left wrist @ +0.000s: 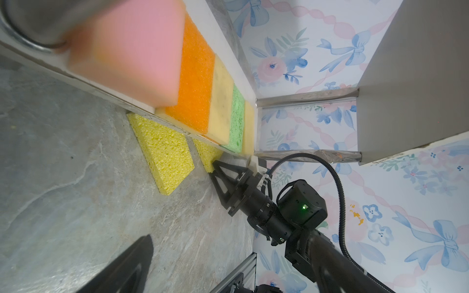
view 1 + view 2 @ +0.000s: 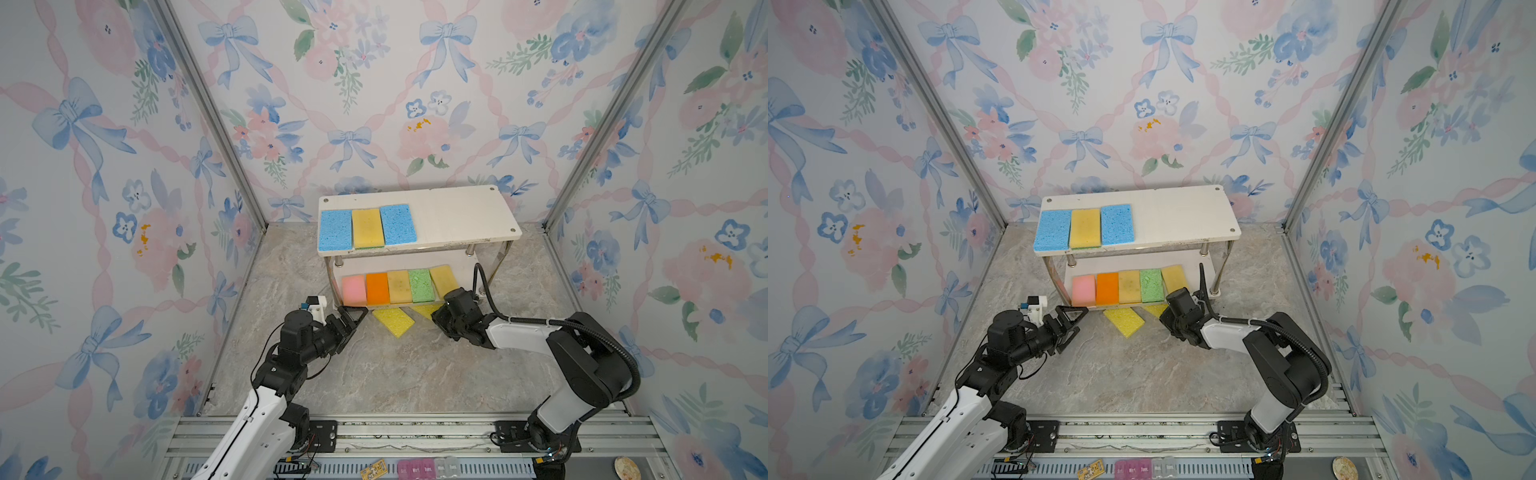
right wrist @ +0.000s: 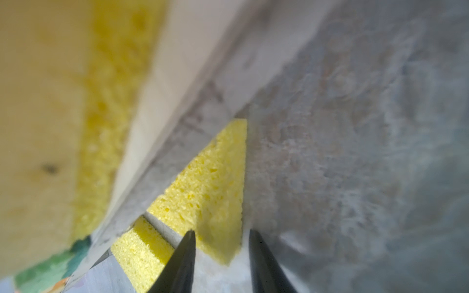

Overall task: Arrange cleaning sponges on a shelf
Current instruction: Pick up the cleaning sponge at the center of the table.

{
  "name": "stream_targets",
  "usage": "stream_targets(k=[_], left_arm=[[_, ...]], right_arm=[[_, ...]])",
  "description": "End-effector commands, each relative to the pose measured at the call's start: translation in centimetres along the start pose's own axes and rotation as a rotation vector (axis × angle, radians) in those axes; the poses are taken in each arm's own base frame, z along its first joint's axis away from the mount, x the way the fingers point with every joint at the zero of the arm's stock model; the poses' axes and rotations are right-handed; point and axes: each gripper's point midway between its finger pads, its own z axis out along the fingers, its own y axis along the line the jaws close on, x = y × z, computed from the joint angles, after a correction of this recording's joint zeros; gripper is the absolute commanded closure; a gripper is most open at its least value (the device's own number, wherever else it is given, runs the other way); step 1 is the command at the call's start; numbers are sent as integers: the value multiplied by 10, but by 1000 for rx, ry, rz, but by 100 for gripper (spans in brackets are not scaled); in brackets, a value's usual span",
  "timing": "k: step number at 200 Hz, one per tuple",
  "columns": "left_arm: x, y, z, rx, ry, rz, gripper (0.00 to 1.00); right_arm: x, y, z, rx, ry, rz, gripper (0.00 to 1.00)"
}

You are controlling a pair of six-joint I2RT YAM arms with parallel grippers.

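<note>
Fingers [image 1: 132,263] of our left gripper [image 2: 358,321] stand wide at lower centre. Eight sponges [image 2: 366,227] line the shelf [image 2: 457,216] mid-frame. Just right, our right gripper [image 3: 220,231] straddles a floor sponge's [image 3: 210,182] corner, fingers narrow; whether they grip, we cannot tell.

top board of shelf [image 2: 457,216]: right half bare, open from above and from the front. left half is taken by three sponges [image 2: 367,227] side by side. lower board: five sponges [image 2: 399,286] fill it but for the right end, rightmost one skewed. only way in is the low slot between the boards, framed by metal legs [image 2: 496,266]. right arm's wrist and cable loop [image 2: 482,282] sit in front of that slot's right end. left gripper [image 2: 357,319], jaws wide, sits at the left front leg. two yellow sponges [image 2: 394,321] lie on the floor [image 2: 395,374], far ends tucked under the lower board. right gripper [image 3: 221,232] straddles one's corner. floor nearer the arms is open.
</note>
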Motion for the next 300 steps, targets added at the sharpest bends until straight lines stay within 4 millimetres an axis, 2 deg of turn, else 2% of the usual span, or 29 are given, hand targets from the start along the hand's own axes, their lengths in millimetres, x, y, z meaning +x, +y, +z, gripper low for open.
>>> stream_targets(k=[1, 23, 50, 94, 100, 131, 175, 200, 228, 260, 300], left_arm=[[4, 10, 0, -14, 17, 10, 2], [3, 15, 0, -23, 15, 5, 2], [1, 19, 0, -31, 8, 1, 2], [-1, 23, 1, -46, 7, 3, 2], [-2, 22, 2, -46, 5, 5, 2], [-4, 16, 1, -37, 2, 19, 2], [5, 7, 3, -23, 12, 60, 2], [19, -8, 7, 20, 11, 94, 2], [36, -30, 11, 127, -12, 64, 2], [64, -58, 20, 259, 7, 36, 2], [90, -98, 40, 303, 71, 127, 4]], right_arm=[[8, -24, 7, 109, 21, -22, 63], [8, -23, 8, 118, 29, -33, 66], [10, -27, 6, 143, 38, -38, 81], [10, -31, -6, 167, 45, -64, 100], [7, -24, -14, 147, 37, -70, 100], [9, -26, -44, 175, 64, -96, 100], [19, -49, -91, 239, 137, -165, 100], [26, -55, -117, 190, 156, -162, 100], [33, -39, -147, 60, 178, -201, 100], [45, -18, -176, -62, 231, -265, 100], [48, 16, -209, -213, 249, -319, 100]])
